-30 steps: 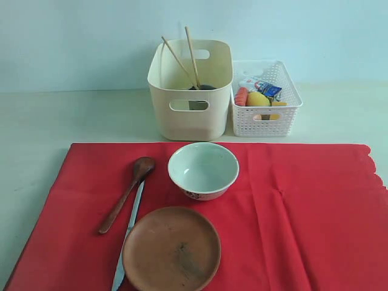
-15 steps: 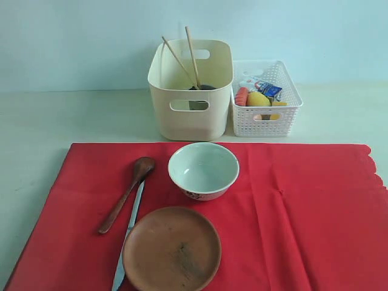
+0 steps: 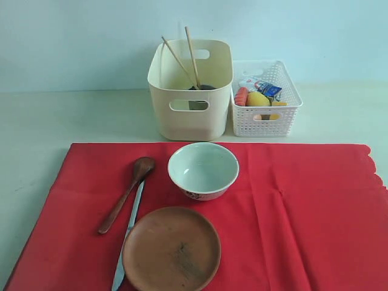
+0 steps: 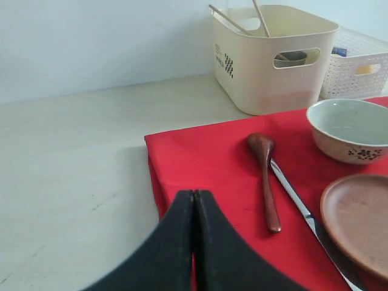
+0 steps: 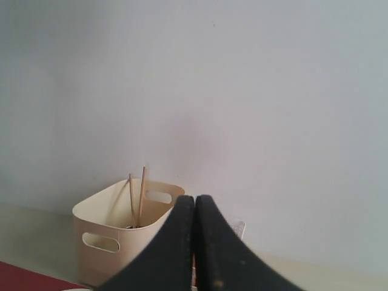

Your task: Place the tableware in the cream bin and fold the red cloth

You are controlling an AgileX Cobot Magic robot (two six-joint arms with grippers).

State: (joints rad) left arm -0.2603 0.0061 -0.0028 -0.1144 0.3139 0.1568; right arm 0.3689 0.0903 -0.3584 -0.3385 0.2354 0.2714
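Near the red cloth's [image 3: 303, 212] left edge, the left gripper [image 4: 194, 194] is closed and empty. The right gripper [image 5: 194, 199] is also closed on nothing. On the cloth lie the bowl [image 3: 203, 170], plate [image 3: 171, 248], spoon [image 3: 127, 194] and knife [image 3: 130, 233]. Just beyond the cloth, the cream bin [image 3: 190, 118] holds 2 chopsticks [image 3: 191, 57].

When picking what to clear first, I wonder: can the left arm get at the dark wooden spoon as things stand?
Probably yes: the dark wooden spoon lies bare on the red cloth ahead of the shut left gripper, nothing between them; the silver knife lies close beside it.
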